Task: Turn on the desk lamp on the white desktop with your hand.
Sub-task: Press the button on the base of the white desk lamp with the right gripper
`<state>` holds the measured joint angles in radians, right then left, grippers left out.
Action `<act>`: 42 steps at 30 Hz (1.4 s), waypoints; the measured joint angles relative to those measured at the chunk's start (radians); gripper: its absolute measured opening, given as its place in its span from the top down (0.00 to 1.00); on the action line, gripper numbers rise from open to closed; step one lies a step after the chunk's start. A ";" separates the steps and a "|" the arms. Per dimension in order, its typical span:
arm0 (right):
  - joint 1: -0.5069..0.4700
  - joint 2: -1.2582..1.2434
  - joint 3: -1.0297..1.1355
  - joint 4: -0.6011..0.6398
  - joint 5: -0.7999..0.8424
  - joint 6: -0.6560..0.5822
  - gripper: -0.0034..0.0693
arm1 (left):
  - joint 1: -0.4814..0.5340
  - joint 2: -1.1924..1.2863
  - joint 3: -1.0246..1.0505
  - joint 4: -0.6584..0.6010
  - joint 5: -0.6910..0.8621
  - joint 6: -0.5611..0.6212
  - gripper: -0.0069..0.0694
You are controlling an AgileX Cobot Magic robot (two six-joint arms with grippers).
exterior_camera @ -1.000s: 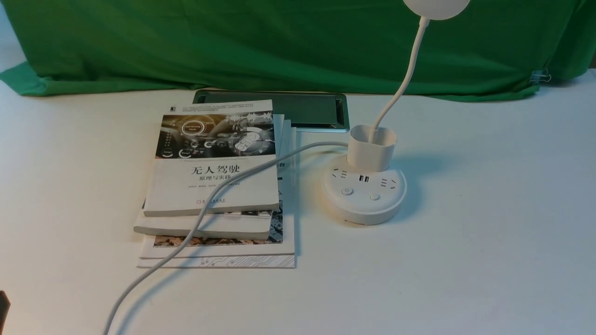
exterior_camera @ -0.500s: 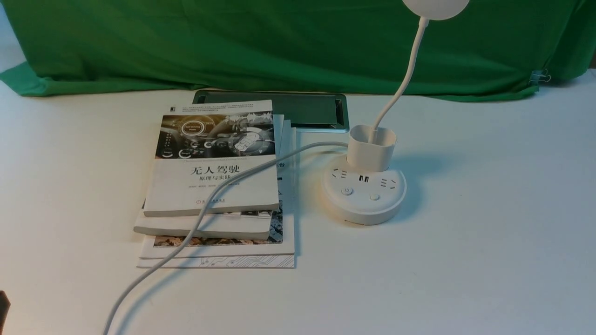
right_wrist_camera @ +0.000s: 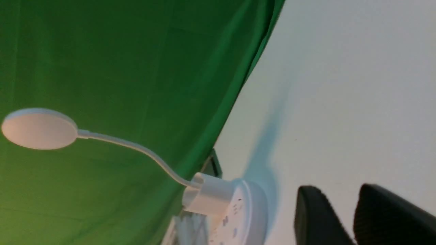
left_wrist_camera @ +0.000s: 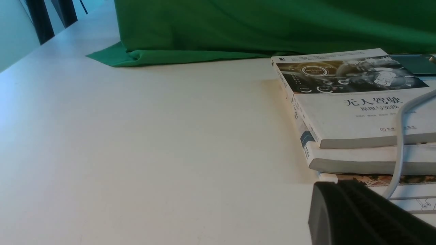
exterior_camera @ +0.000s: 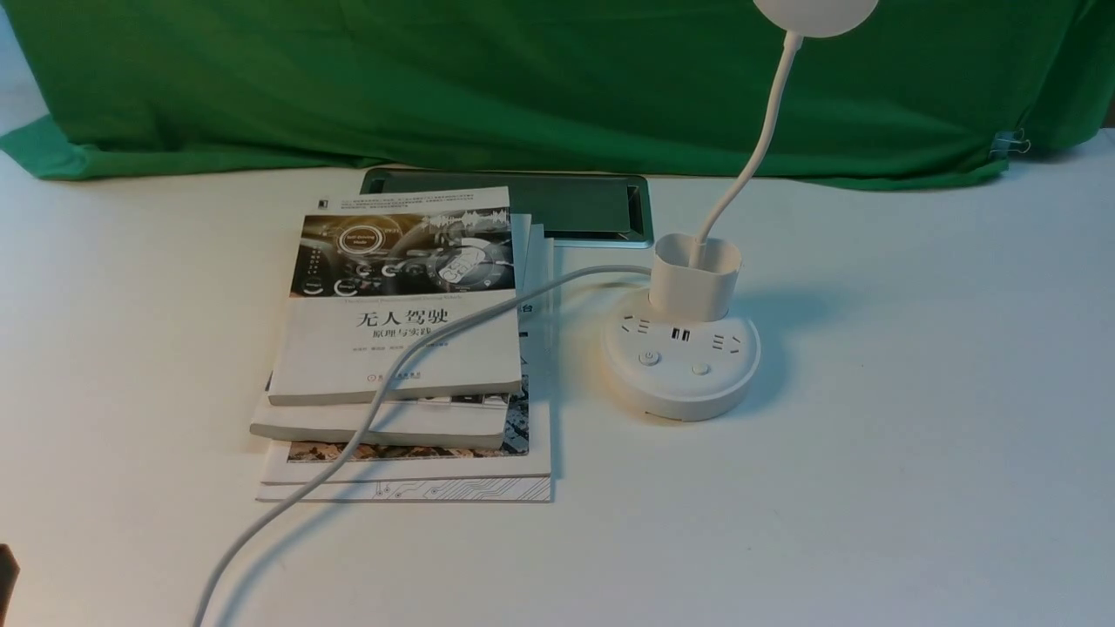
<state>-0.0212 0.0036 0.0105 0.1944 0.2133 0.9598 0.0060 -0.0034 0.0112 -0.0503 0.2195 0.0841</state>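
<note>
The desk lamp stands on the white desktop [exterior_camera: 871, 392], right of centre, unlit. Its round puck base [exterior_camera: 679, 370] carries sockets and two buttons [exterior_camera: 649, 358]. The cup-shaped holder [exterior_camera: 695, 277] sits on the base, and the thin neck [exterior_camera: 758, 148] rises to the disc head [exterior_camera: 814, 13] at the top edge. The lamp also shows in the right wrist view [right_wrist_camera: 218, 200]. My right gripper [right_wrist_camera: 340, 192] hangs well away from the base, its fingers [right_wrist_camera: 310, 211] slightly parted and empty. My left gripper [left_wrist_camera: 337, 183] is shut and empty, low by the books' near corner. Only a dark sliver of it [exterior_camera: 5, 575] shows in the front view.
A stack of books [exterior_camera: 405, 348] lies left of the lamp. The lamp's white cable [exterior_camera: 366, 427] runs across them to the front edge. A dark tablet [exterior_camera: 566, 205] lies behind the books. A green cloth [exterior_camera: 523, 78] covers the back.
</note>
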 joint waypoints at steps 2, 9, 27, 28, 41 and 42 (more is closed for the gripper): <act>0.000 0.000 0.000 -0.088 -0.002 -0.015 0.62 | 0.000 0.000 0.000 0.000 0.000 0.000 0.88; 0.037 0.007 -0.055 -0.153 -0.149 -0.281 0.71 | 0.000 0.000 0.000 0.000 0.000 0.000 0.88; 0.257 0.887 -1.091 -0.162 0.751 -1.296 0.91 | 0.000 0.000 0.000 0.000 0.000 0.000 0.88; 0.294 0.956 -1.115 -0.156 0.745 -1.304 0.91 | 0.000 0.000 0.000 0.000 0.000 0.000 0.88; 0.542 1.519 -1.272 -0.142 0.695 -1.325 0.91 | 0.000 0.000 0.000 0.000 0.000 0.000 0.88; 0.547 1.551 -1.281 -0.142 0.686 -1.325 0.91 | 0.000 0.000 0.000 0.000 0.000 0.000 0.88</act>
<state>0.5261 1.5546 -1.2703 0.0528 0.8991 -0.3648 0.0060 -0.0034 0.0112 -0.0503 0.2195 0.0841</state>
